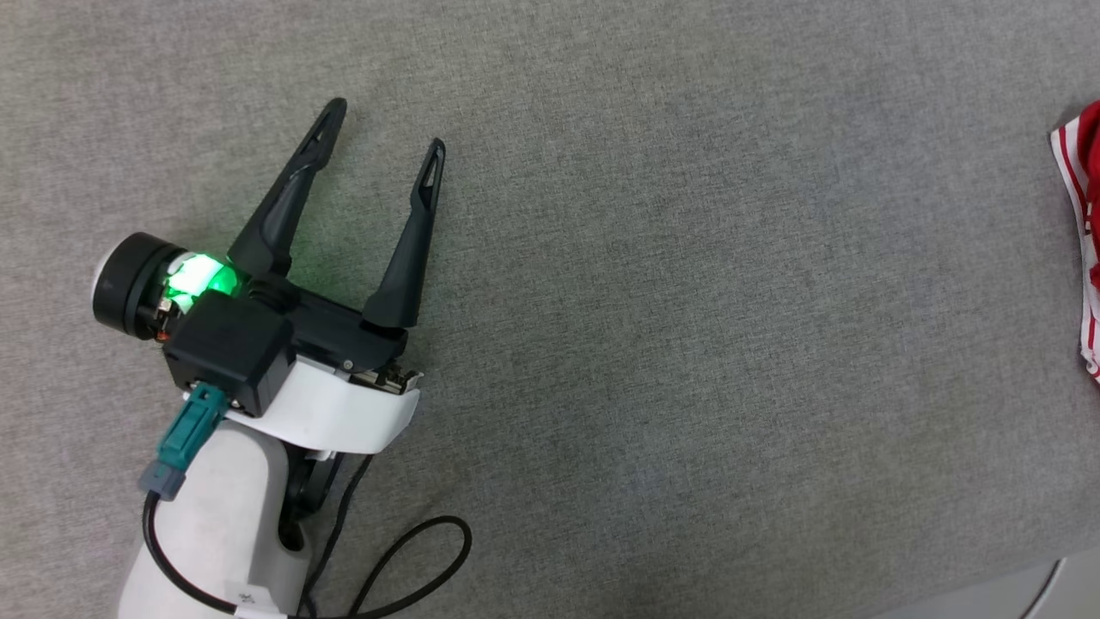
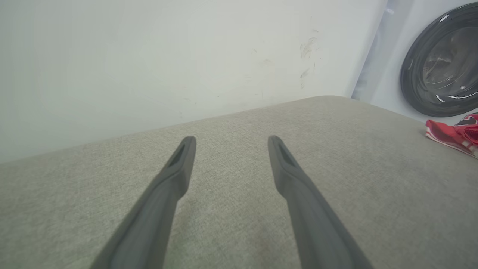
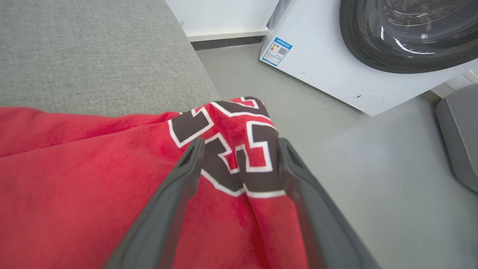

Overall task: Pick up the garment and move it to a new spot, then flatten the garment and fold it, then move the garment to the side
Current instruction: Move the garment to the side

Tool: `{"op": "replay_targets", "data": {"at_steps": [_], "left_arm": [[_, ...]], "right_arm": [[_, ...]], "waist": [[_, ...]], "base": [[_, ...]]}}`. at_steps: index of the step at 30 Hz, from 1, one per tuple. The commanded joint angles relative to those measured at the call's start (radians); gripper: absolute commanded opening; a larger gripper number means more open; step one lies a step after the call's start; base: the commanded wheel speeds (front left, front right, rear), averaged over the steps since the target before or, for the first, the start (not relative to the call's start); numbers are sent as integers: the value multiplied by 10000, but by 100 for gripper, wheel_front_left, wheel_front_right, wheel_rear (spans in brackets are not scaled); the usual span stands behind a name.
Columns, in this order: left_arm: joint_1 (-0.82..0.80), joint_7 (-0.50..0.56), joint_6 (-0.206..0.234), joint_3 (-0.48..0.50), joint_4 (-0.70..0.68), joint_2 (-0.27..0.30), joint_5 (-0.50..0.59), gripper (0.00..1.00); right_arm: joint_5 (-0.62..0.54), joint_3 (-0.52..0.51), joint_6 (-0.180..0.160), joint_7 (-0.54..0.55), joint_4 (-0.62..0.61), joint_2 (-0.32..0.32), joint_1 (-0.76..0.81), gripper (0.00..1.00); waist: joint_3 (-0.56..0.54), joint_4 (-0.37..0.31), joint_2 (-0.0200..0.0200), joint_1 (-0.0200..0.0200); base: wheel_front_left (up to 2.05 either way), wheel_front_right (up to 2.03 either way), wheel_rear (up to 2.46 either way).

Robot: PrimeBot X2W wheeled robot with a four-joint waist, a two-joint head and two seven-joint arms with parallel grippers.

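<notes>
Garment [image 3: 93, 186] cloth reads as soft, slightly fuzzy red knit, printed with blocky black numbers [image 3: 224, 149] edged in white, and it is bunched into folds at the right end of the couch-like cushion [image 1: 687, 344].

Going from the left in the head view, we see the left gripper [image 1: 386, 127] over the cushion's coarse grey weave. Its two long, tapering matte-black fingers are spread wide with nothing between them, a green light [image 1: 202, 277] glows at the wrist, and a thin black cable [image 1: 412, 550] loops below. The left wrist view shows that gripper [image 2: 231, 139] gaping over bare cushion, with a scuffed pale wall [image 2: 149, 56] beyond. Further right, a strip of the garment [image 1: 1087, 215] with red-and-white striped trim lies at the cushion's right edge, well apart from the left gripper; it appears as a small red heap [image 2: 452, 136] from the left wrist.

At the right gripper [image 3: 241, 142] we see the fingers set wide, straddling a raised ridge of the numbered cloth. We cannot tell whether they press it. Beyond stands a white washing machine [image 3: 317, 63] with a round, glossy dark door on a smooth grey floor [image 3: 354, 179].
</notes>
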Motion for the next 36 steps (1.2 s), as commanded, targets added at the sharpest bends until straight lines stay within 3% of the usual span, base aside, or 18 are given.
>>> {"op": "replay_targets", "data": {"at_steps": [1, 9, 18, 26, 36], "left_arm": [[-158, -67, -39, -36, 85, -6, -60, 100], [330, -342, 103, -121, 736, -169, -256, 100], [1409, -561, 565, -118, 1667, -738, -560, 100], [2460, -628, 909, 41, 2244, -1085, -822, 100], [3402, -631, 1260, 516, 2567, -1167, -900, 100]], "right_arm": [[-106, -54, -11, -246, 229, 5, -209, 100], [-561, -78, -9, -1665, 1265, -249, -305, 100], [-393, 284, -9, -2880, 874, 31, 768, 100], [-277, 363, -9, -3190, -432, 1069, 2377, 100], [-563, 916, -9, -2893, -3203, 3016, 4785, 100]], "waist": [[-52, 51, 0, -1], [-1104, 335, 0, -1], [-3084, 896, 0, -1], [-4510, 1415, 0, -1], [-5662, 1890, 0, -1]], "base": [[0, 0, 0], [0, 0, 0], [0, 0, 0], [0, 0, 0], [0, 0, 0]]}}
